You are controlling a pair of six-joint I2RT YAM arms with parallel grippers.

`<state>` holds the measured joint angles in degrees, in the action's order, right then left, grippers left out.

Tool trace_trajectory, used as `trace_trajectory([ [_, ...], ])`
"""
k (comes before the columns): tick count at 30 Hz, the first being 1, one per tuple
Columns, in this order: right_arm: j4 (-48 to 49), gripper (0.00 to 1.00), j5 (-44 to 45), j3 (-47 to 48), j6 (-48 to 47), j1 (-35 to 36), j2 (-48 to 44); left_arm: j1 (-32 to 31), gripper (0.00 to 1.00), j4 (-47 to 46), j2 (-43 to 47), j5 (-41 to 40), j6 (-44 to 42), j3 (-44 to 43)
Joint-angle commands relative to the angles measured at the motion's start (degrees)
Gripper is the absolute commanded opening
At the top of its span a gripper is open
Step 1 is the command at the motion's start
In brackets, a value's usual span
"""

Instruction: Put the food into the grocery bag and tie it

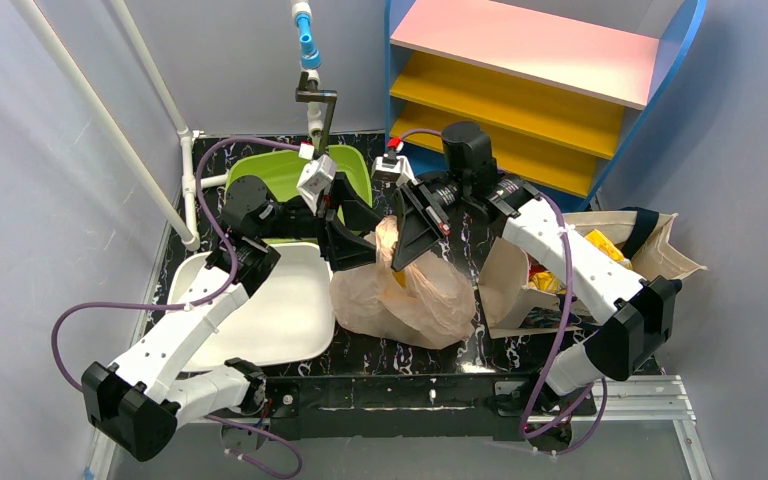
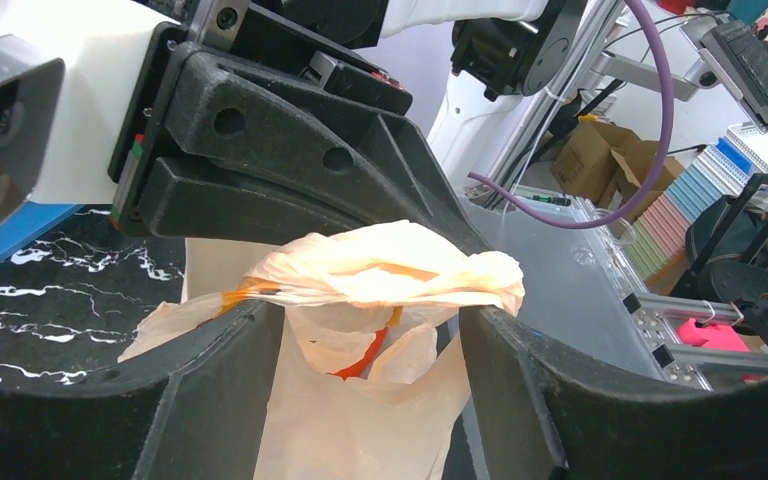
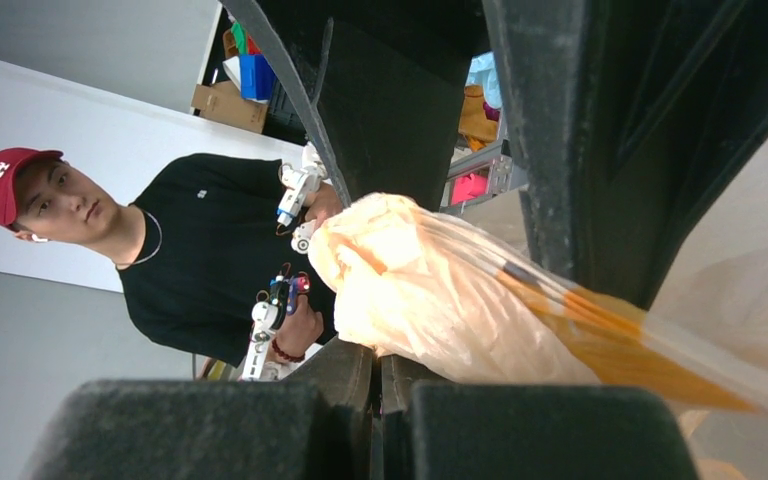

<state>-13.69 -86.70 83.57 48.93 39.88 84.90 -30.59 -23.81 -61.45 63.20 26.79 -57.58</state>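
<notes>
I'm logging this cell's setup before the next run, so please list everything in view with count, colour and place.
grocery bag: one, translucent beige, table centre, top bunched
orange-red item: one showing, inside the grocery bag
canvas tote: one, cream with dark handles, right of the bag
packets: count unclear, yellow and red, inside the tote
tray: one, white, left of the bag
bowl: one, green, behind the tray
shelf: one, blue frame, pink and yellow boards, back right
table: one, black marbled
person: one, red cap, black shirt, background, right wrist view
left hand: one, black, open, fingers either side of the bag's bunched top
right hand: one, black, shut on the bag's top
</notes>
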Motion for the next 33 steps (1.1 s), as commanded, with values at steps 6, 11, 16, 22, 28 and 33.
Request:
trace_trajectory([
  [6, 1.41, 0.01, -2.95, 4.23, -0.07, 0.86, 1.5, -0.26, 0.59, -4.38, 0.42, -2.31, 1.27, 2.32],
  [11, 2.22, 0.01, -2.95, 3.97, 0.6, 1.14, 1.49, -0.5, 0.55, -9.05, -0.5, -4.74, 4.26, 3.66],
  [16, 5.03, 0.01, -2.78, 3.88, 2.62, 1.52, 2.06, -1.58, 0.52, -11.55, -1.79, -4.58, 5.55, 3.61],
  [22, 7.35, 0.01, -2.51, 3.93, 4.19, 1.65, 2.62, -2.11, 0.53, -10.35, -1.9, -2.97, 5.37, 2.12],
  [28, 9.11, 0.01, -2.19, 3.88, 5.52, 1.58, 2.84, -2.55, 0.11, -11.32, -1.39, -1.83, 7.46, 2.31],
  [33, 9.29, 0.01, -1.26, 3.38, 5.55, 1.56, 1.97, -2.97, 0.0, -10.14, -0.62, -2.02, 7.2, 2.69],
])
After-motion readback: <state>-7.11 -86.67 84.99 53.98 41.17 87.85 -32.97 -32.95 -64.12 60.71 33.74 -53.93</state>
